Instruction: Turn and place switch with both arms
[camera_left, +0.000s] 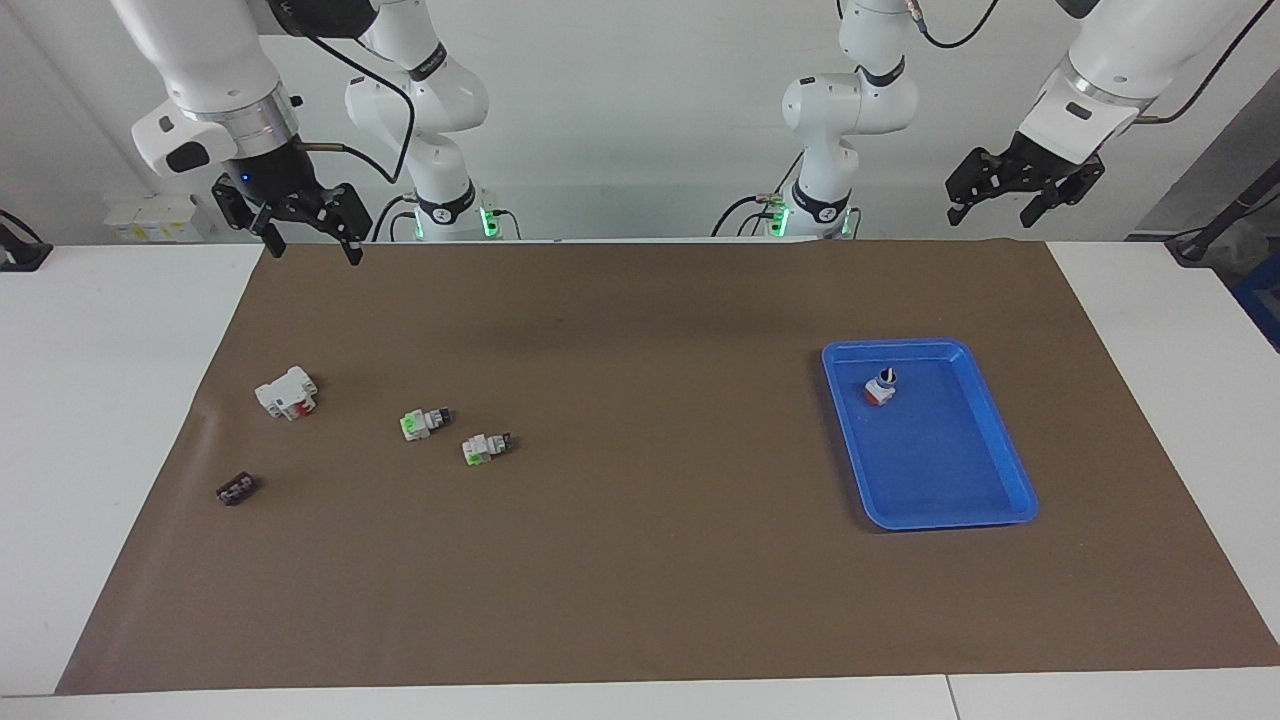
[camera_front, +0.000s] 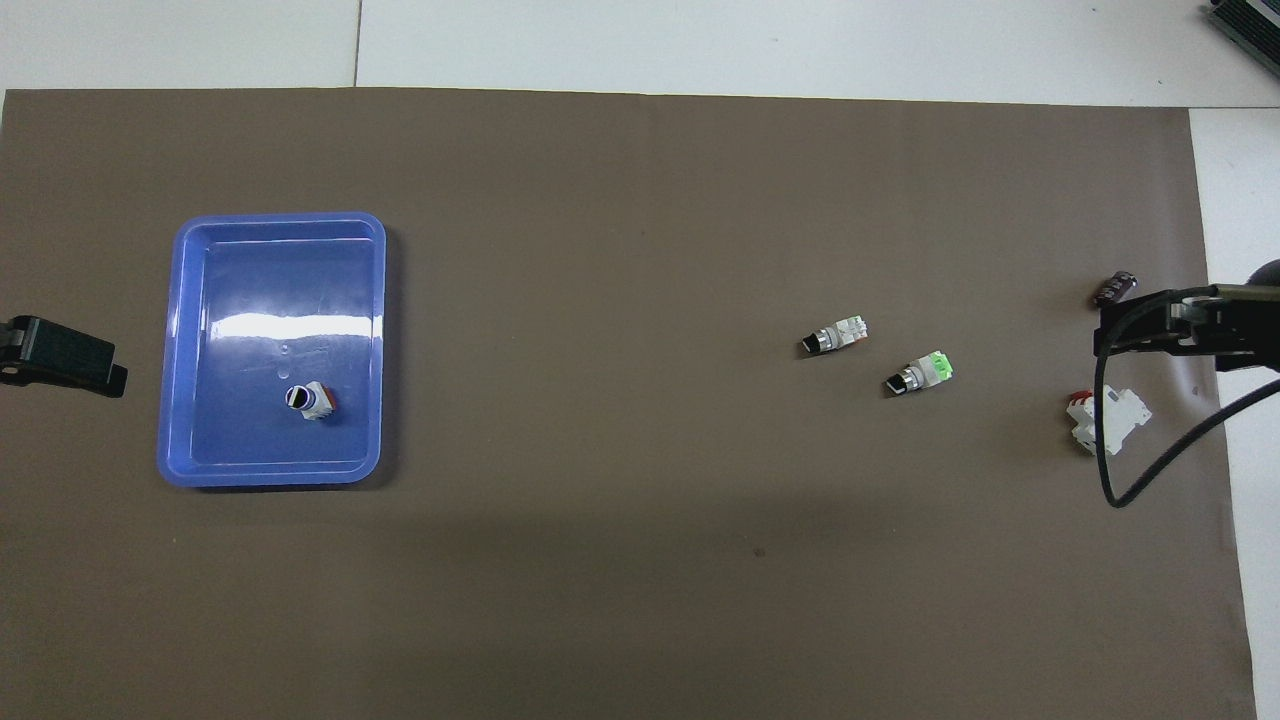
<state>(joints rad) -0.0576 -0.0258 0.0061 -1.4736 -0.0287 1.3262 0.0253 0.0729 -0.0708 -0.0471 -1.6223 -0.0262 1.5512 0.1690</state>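
2 switches (camera_left: 427, 422) (camera_left: 487, 447) lie side by side on the brown mat (camera_left: 640, 560) (toward the right arm's end). right gripper (camera_left: 308, 242) and left gripper (camera_left: 1003, 207) both hang spread wide, gripping nothing, near the mat's corners.

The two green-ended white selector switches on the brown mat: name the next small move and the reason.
Probably lower the right gripper toward the nearer green-ended white selector switch. It hangs open, raised at the right arm's end, where both switches, the second too, lie untouched. The left gripper waits open, high near the blue plastic tray.
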